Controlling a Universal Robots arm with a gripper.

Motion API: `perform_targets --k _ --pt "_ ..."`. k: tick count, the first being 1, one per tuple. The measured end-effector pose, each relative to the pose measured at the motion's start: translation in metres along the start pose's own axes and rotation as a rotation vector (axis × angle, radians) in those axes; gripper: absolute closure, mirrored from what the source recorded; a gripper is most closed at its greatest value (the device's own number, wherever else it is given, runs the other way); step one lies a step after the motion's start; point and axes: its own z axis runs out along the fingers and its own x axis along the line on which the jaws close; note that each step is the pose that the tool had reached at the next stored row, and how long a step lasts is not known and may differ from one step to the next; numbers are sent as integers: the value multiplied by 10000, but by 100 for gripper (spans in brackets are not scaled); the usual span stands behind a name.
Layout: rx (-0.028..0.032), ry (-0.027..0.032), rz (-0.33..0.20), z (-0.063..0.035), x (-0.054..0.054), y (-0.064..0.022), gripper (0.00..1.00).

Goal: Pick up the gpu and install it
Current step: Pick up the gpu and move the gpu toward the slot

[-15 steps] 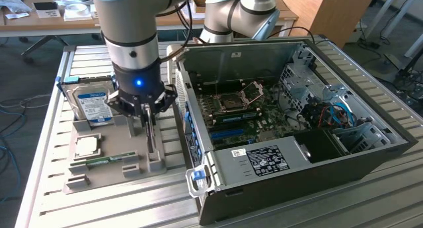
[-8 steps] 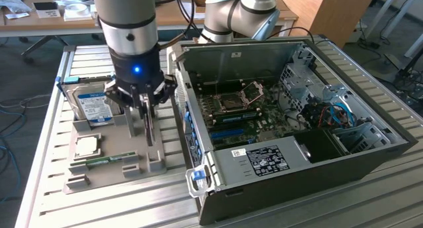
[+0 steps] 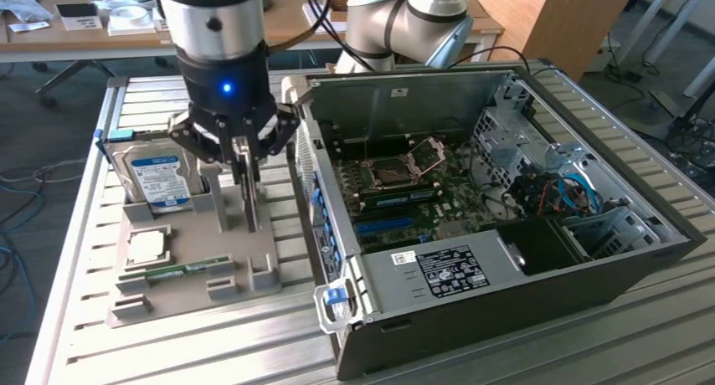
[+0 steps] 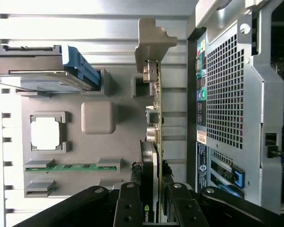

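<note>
My pincer [image 3: 244, 163] is hanging straight down over a grey parts holder [image 3: 190, 297] on a slatted metal desk [image 3: 167, 356]. It is clenching the gpu [image 3: 253, 202], with one black finger pressing on each flat face of the card. The gpu is standing on its long edge, thin and upright, at the side of the holder nearest the computer case [image 3: 503, 318]. I cannot tell whether its lower edge is sitting in the holder's slot or just clear of it.

In the wrist view I am looking along the card's edge. The gpu [image 4: 156, 118] is running away from my pincer [image 4: 154, 189] as a narrow green-and-black strip, ending in a pale metal bracket [image 4: 151, 40]. The perforated rear panel of the case [image 4: 236, 94] is lying just beside it.

Other parts are sharing the holder. A silver hard drive [image 3: 156, 177] with a blue-and-white label is leaning in its cradle on the exterior view's left of the gpu. Nearer the camera, a square processor chip [image 3: 147, 247] is lying flat in a recess, and a narrow green RAM stick [image 3: 179, 270] is lying beside it.

The case is lying on the exterior view's right with its side open, and the motherboard [image 3: 414, 192] inside is facing up. My arm [image 3: 218, 33] is rising out of the top of the exterior view, with a small blue light glowing on the wrist.
</note>
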Motion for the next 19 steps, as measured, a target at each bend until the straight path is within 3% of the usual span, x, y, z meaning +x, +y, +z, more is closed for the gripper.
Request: perform_targets --k 15,16,19 --pt "-1 -70 -2 -508 -12 33 73" --pt "-2 -86 -3 -598 -14 41 73" --pt "-2 -103 -4 -674 -16 48 73"
